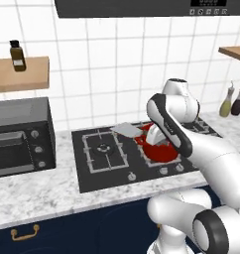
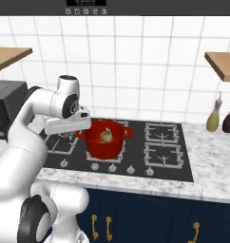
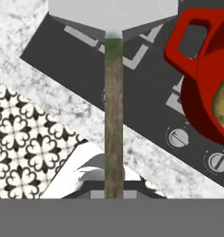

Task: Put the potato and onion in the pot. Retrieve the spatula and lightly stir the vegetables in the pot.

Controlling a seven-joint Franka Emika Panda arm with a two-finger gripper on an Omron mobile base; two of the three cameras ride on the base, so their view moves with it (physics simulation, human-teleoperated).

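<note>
1. One toaster oven [image 1: 20, 136] is seen at the far left of the counter [image 1: 52, 193], well apart from the cooking, with a dark bottle [image 1: 17, 55] on the wooden shelf [image 1: 28, 74] above it.

2. The left-hand burner of the black cooktop [image 1: 104, 149] is left bare, which gives free room beside the pot for the tool to be swung in.

3. A spatula [image 3: 114, 115] is gripped by the gripper [image 2: 83, 115]: in the hand view its brown wooden handle runs straight up from between the closed fingers to a flat grey blade [image 1: 126, 130]. The blade is held level and above the cooktop, just left of the pot, seemingly so that it can pass over the rim before being lowered.

4. The pot [image 2: 105, 140], glossy red with loop handles, is placed on a burner near the front of the cooktop, just right of the blade. Pale vegetables [image 2: 106, 135] are visible inside it, though potato and onion cannot be told apart. Loading is therefore judged done, and stirring is judged the step in hand, not yet begun.

5. The knobs [image 2: 112, 167] sit along the near edge below the pot; a careful, shallow sweep is called for, since a hard push could slide the pot.

6. Two bottles [image 2: 221, 116], one olive and one dark, are stood at the far right by the wall, beneath a second shelf [image 2: 221, 64], clear of the work.
</note>
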